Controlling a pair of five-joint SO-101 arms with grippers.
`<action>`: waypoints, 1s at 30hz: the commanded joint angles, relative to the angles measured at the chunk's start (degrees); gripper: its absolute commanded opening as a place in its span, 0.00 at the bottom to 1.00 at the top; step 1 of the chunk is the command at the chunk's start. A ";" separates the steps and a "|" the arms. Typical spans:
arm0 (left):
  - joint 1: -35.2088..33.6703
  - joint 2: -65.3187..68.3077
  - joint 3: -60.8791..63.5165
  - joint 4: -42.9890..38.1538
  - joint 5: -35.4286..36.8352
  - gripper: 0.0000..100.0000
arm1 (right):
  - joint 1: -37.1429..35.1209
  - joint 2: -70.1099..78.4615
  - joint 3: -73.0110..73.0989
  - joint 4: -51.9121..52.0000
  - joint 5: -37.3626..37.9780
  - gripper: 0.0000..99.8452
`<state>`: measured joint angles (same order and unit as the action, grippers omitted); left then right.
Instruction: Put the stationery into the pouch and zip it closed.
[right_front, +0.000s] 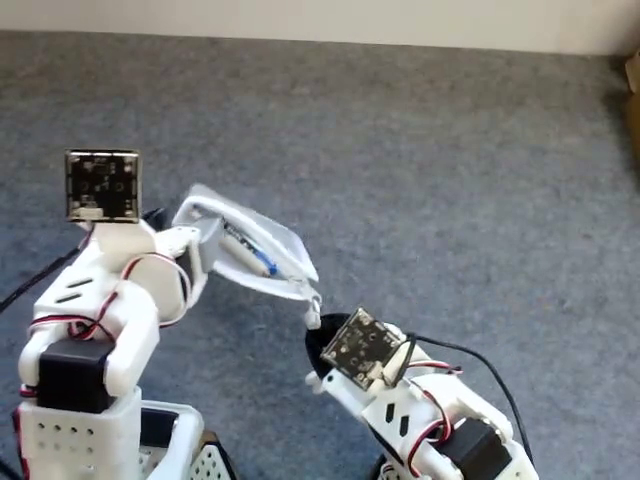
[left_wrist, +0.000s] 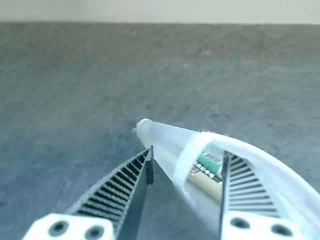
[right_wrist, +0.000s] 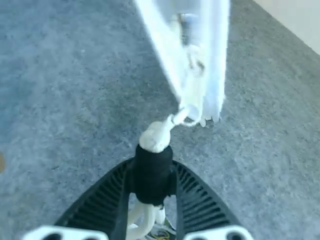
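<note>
While your left end effector (left_wrist: 186, 159) was part open at one end of the pouch (right_front: 250, 250) above the carpet (right_front: 450, 150), its long axis ran toward your right end effector (right_wrist: 152, 169), clamped on the zip pull (right_wrist: 156, 137).

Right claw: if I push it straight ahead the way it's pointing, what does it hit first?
The pouch: its zipper end hangs just ahead of the right claw, which is shut on the zip pull. Depth is hard to judge.
</note>
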<state>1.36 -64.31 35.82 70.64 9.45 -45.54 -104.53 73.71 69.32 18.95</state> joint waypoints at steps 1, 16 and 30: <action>7.60 -0.31 -1.36 -7.74 -0.44 0.22 | -1.10 0.66 -3.56 0.40 1.32 0.00; 29.14 -0.31 11.65 -22.95 -6.59 0.25 | -1.10 0.66 -3.82 1.89 1.41 0.00; 31.08 -0.92 5.41 -11.43 -8.09 0.26 | -0.84 0.66 -3.91 1.45 0.97 0.00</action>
<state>32.48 -64.31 46.90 55.16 1.80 -46.07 -104.53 73.71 71.08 19.56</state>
